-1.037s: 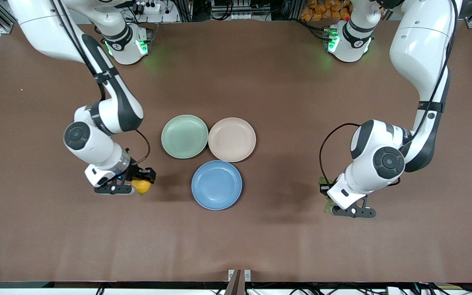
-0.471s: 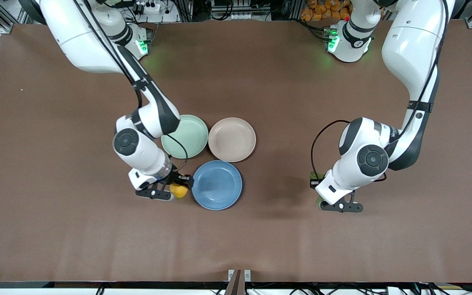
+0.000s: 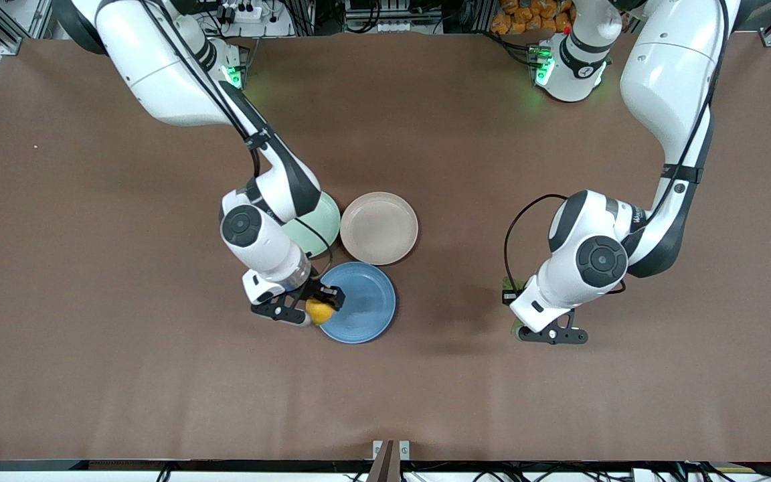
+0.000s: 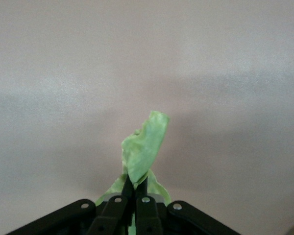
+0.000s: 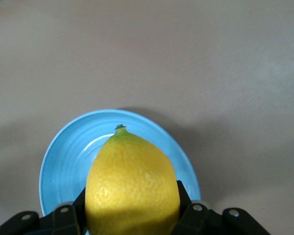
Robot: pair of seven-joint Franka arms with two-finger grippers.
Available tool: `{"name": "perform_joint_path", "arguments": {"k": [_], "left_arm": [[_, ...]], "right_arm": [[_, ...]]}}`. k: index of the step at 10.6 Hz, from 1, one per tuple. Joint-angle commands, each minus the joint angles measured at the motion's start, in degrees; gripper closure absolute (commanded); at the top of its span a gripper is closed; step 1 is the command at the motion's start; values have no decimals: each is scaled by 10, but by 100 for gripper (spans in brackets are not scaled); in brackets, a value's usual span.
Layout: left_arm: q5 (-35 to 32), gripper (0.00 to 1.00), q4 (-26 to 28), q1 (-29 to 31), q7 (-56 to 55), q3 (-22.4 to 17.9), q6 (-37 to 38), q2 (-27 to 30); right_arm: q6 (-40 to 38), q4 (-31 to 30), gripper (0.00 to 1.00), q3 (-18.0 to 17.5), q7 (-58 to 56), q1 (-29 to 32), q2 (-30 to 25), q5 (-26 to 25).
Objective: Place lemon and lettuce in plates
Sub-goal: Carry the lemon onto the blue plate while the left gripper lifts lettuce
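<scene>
A: Lemon first. Where is it?

B: It is in the right gripper. The jaws are shut on its two sides. It hangs over the edge of the blue plate, at the side toward the right arm's end of the table. In the right wrist view the lemon fills the space between the black fingers, and the blue plate is right under it.

A: Is the lemon on the plate?

B: I cannot tell if it touches. It is still held.

A: And the lettuce?

B: The left gripper has it. In the front view only a bit of green peeks out by the wrist. The left wrist view shows it better. The lettuce is a crinkled green leaf, and the jaws are pinched tight on its lower part. The leaf sticks up past the fingertips.

A: What is the left gripper over?

B: Bare brown table, toward the left arm's end. It is well apart from the plates.

A: Where are the plates?

B: Three sit close together in the middle. The blue one is nearest the front camera. The pink plate is just beside it, farther from the camera. The mint plate is beside the pink one, and the right arm covers most of it. The pink plate holds nothing.
</scene>
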State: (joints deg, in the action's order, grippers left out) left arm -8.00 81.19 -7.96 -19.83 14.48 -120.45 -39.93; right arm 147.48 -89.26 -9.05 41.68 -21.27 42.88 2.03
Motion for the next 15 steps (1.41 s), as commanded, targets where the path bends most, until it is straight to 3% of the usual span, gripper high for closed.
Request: {"name": "perform_joint_path", "arguments": {"k": [1, 6, 7, 8, 9, 13, 15], "left_arm": [[-8, 100, 12, -7, -16, 1, 18, 17], [-7, 100, 13, -12, -30, 27, 113, 35], [-7, 100, 13, -11, -42, 37, 116, 35], [-7, 100, 13, -14, -56, 42, 116, 35], [-7, 100, 13, -14, -71, 54, 116, 35], [-7, 100, 15, -50, -110, 72, 172, 32], [-7, 100, 13, -77, -146, 72, 174, 30]], "right_arm": [[18, 29, 60, 0, 23, -17, 32, -15], [57, 39, 55, 2, 31, -44, 67, -24], [57, 39, 46, 2, 31, -44, 69, -29], [57, 38, 5, 3, 32, -43, 69, -30], [55, 39, 0, 3, 39, -38, 70, -30], [27, 50, 0, 0, 61, -23, 58, -12], [-101, 121, 0, -1, 96, -19, 59, -12]]}}
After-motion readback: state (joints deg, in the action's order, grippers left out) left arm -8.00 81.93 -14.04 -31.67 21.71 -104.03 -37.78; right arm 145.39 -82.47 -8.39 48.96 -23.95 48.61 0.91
